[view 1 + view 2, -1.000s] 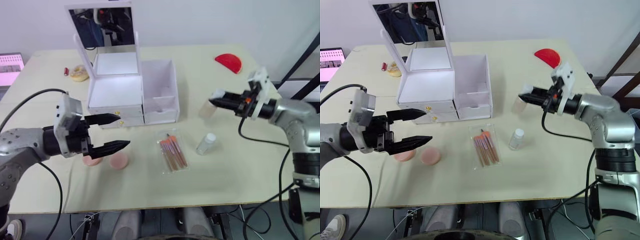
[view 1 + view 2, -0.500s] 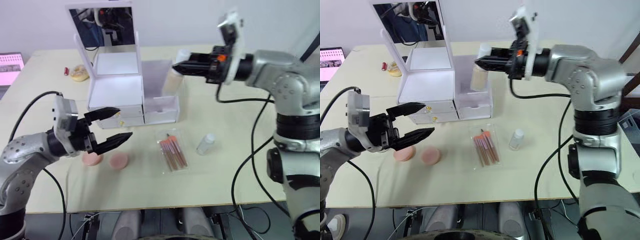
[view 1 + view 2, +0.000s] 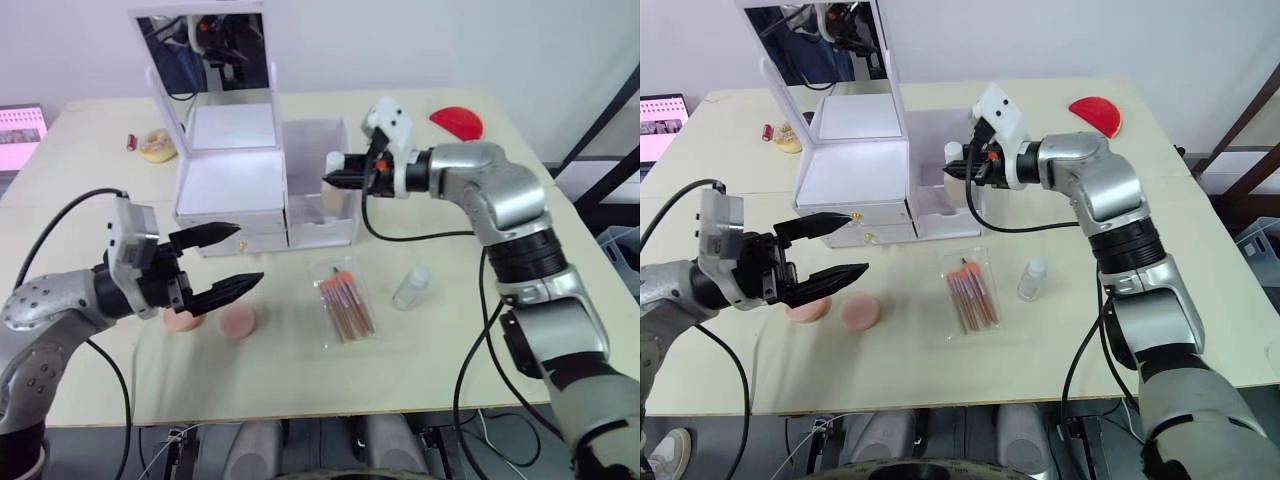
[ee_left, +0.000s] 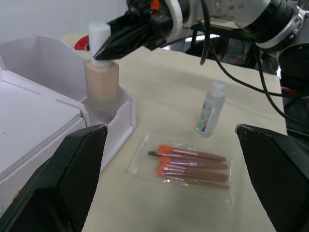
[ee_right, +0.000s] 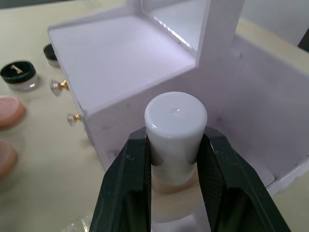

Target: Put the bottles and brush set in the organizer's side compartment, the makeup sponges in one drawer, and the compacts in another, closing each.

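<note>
Fingers of the right gripper (image 5: 175, 159) are closed on the white cap of the taller bottle (image 4: 101, 77), one black finger on each side of the cap, and the beige body hangs below them. The bottle is upright and its lower part is inside the side compartment (image 3: 322, 190) of the organizer (image 3: 235, 185), near the low front wall; I cannot tell if its base already touches the floor of the bin. The left gripper (image 3: 226, 263) hovers over the worktop (image 3: 480, 330) in front of the two drawers, with its fingers spread wide and nothing between them. Just under and beside its fingers lie the two makeup sponges (image 3: 237, 321) on the worktop, close to each other, not touched by the gripper. The brush set (image 3: 345, 303) lies flat in its clear packet in front of the side compartment, and the shorter clear bottle (image 3: 411, 287) stands upright to its right, apart from it. In the right wrist view, one compact (image 5: 18, 75) and a part of a second one (image 5: 49, 52) stand on the worktop at the organizer's left side. Both drawers appear closed, with the gold knobs (image 5: 73, 117) facing forward, and the mirror lid (image 3: 205, 60) stands upright.
</note>
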Robot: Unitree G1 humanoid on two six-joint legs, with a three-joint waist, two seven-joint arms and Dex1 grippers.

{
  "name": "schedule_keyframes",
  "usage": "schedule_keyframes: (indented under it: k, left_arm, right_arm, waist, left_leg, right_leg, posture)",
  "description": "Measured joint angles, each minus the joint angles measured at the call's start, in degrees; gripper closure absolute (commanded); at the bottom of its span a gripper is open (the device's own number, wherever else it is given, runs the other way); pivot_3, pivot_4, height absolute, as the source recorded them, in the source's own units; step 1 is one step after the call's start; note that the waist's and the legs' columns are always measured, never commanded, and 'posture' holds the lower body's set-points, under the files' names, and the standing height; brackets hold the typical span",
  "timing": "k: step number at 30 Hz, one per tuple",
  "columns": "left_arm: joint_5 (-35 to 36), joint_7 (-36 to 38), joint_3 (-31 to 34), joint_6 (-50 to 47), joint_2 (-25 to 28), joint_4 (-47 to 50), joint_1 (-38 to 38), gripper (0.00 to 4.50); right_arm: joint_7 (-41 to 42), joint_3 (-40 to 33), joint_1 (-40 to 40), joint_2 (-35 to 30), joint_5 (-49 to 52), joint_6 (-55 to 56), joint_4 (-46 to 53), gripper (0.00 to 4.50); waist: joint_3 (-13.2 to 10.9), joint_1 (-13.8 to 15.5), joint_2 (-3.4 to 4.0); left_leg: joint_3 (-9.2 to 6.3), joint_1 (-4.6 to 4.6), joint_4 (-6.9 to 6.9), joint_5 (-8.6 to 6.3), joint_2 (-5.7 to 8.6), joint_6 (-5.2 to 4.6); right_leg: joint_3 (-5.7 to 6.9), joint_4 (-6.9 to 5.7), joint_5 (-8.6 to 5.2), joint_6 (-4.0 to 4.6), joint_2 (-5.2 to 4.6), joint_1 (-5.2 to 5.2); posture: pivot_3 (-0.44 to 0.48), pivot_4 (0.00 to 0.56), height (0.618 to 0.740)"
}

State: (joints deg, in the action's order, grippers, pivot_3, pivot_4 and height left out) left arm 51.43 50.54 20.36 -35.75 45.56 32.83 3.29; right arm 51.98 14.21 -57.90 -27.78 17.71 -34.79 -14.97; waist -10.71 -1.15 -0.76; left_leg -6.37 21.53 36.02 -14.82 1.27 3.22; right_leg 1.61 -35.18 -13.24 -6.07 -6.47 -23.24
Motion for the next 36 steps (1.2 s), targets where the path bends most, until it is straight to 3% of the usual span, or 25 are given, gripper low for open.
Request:
schedule_keyframes:
  k: [11,22,30,36]
  left_arm:
    - [0.53,-0.08,0.05,-0.22,0.69,0.01,-0.36,0.00]
    - [1.60,0.19,0.06,-1.12,1.73,0.01,-0.38,0.00]
    - [1.83,0.25,0.07,-1.44,2.54,-0.02,-0.36,0.00]
    - [2.11,0.37,0.14,-1.45,2.71,-0.09,-0.30,0.00]
  right_arm:
    - [4.61,1.29,0.77,2.06,-7.56,11.14,-12.58,3.71]
    - [5.72,0.79,0.65,3.77,-9.89,13.61,-14.63,3.71]
    - [6.82,-0.23,0.65,3.79,-9.87,13.59,-13.91,0.02]
    - [8.84,-5.45,-1.04,-1.06,-5.65,6.37,-4.64,0.02]
  waist:
    - [0.00,-0.01,0.01]
    - [0.00,-0.13,0.00]
    - [0.00,-0.04,0.01]
    - [-0.02,0.35,0.04]
  left_leg:
    - [0.00,0.00,-0.01,0.00,0.00,0.00]
    - [-0.01,-0.05,-0.01,0.00,-0.02,0.01]
    - [-0.01,-0.03,-0.03,0.00,-0.03,0.01]
    - [-0.03,0.03,-0.02,0.00,-0.02,0.01]
  right_leg:
    - [-0.01,0.00,0.00,-0.01,0.01,0.00]
    - [-0.01,-0.02,0.02,0.02,0.04,0.01]
    - [-0.01,0.00,0.02,0.02,0.04,0.00]
    - [-0.01,0.02,0.01,0.02,0.04,-0.02]
  posture:
    - [0.000,0.150,0.739]
    - [0.000,0.150,0.739]
    - [0.000,0.150,0.739]
    - [0.000,0.150,0.739]
